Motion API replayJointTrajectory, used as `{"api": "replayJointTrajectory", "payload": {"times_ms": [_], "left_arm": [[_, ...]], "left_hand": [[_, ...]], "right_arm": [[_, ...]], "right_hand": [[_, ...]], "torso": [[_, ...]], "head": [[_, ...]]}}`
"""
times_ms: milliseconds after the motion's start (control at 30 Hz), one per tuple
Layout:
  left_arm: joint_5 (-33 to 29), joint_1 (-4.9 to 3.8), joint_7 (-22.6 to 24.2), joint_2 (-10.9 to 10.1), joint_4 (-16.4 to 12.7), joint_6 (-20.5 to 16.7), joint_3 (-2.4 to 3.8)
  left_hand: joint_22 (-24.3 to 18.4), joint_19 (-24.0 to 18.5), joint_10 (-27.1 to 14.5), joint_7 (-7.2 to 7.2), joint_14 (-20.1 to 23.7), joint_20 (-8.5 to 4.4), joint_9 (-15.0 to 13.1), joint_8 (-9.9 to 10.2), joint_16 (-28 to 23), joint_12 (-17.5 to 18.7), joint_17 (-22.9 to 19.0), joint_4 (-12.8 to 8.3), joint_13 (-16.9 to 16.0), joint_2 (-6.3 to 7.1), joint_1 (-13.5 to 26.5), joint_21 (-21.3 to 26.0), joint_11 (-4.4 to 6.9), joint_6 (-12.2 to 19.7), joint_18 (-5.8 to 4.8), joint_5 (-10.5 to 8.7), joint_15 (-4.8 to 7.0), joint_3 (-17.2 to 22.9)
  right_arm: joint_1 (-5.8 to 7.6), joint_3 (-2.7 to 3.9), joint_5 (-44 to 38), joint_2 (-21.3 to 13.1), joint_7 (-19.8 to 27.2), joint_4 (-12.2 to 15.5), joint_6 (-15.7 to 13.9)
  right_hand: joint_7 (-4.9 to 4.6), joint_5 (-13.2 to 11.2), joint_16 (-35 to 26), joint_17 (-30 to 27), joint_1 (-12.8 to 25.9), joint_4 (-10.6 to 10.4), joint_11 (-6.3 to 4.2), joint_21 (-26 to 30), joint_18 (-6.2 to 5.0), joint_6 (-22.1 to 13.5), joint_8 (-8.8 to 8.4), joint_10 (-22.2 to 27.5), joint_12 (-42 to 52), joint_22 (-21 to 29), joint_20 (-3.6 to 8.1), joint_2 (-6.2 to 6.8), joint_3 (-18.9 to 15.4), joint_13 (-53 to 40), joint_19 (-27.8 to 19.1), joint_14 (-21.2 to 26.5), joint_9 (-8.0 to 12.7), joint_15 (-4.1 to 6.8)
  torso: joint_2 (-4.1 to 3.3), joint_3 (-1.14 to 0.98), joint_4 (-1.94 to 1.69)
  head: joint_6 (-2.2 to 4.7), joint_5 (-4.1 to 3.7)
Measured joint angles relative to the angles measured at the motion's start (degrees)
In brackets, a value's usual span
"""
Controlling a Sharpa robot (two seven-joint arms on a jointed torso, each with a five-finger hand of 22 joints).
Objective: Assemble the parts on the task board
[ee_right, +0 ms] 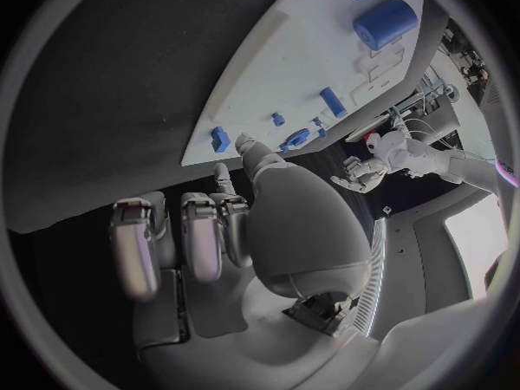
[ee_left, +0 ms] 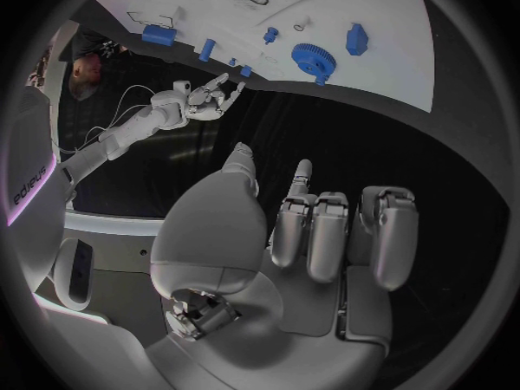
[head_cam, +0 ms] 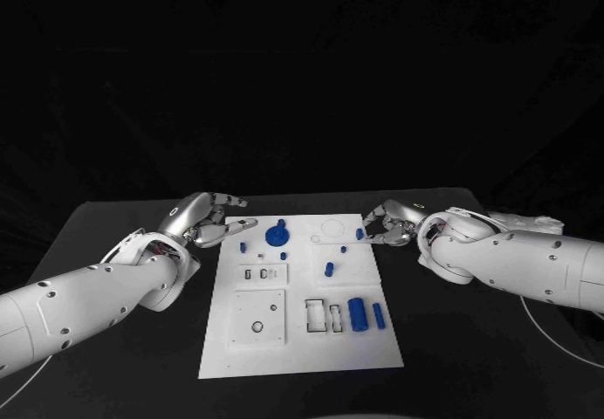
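— Progress on the white plastic task board (head_cam: 302, 349)?

— Early, I judge. My silver left hand (head_cam: 205, 220) and silver right hand (head_cam: 392, 224) hover at its far corners, fingers loosely curled, holding nothing. The blue toothed gear (head_cam: 278, 234) sits at the far end; small blue cylinders (head_cam: 356, 312) lie loose mid-board. Most remains.

Black table (head_cam: 126, 349); dark backdrop (head_cam: 302, 87)

right hand (head_cam: 393, 225) | fingers' hold on small part (head_cam: 360, 233) | unclear
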State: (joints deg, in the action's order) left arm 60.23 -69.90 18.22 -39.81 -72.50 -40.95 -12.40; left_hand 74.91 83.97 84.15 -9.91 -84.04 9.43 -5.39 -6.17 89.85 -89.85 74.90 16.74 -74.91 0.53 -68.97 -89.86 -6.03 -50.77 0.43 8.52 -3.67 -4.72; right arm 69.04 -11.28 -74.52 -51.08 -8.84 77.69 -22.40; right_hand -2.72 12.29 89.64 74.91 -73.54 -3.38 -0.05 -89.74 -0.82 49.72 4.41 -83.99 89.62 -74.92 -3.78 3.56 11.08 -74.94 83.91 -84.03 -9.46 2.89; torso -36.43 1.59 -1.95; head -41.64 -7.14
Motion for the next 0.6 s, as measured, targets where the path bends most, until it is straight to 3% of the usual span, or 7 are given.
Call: {"api": "replayJointTrajectory", "payload": {"times_ms": [600], "left_arm": [[0.0,0.03,0.1,-0.1,0.0,0.0,0.00]], "left_hand": [[0.0,0.0,0.0,0.00,0.0,0.00,0.0,0.0,0.0,0.0,0.0,0.0,0.0,0.00,0.0,0.0,0.00,0.0,0.00,0.00,0.00,0.0]], "right_arm": [[-0.55,0.03,-0.7,3.4,-1.4,-4.0,-0.1]], "right_hand": [[-0.31,0.0,0.0,0.0,-0.2,0.0,0.00,0.0,0.00,0.3,-0.22,0.0,0.0,0.0,0.20,-0.23,0.0,0.0,0.2,0.0,0.0,0.00]], "torso": [[0.02,0.02,-0.01]], "head": [[0.07,0.01]]}}
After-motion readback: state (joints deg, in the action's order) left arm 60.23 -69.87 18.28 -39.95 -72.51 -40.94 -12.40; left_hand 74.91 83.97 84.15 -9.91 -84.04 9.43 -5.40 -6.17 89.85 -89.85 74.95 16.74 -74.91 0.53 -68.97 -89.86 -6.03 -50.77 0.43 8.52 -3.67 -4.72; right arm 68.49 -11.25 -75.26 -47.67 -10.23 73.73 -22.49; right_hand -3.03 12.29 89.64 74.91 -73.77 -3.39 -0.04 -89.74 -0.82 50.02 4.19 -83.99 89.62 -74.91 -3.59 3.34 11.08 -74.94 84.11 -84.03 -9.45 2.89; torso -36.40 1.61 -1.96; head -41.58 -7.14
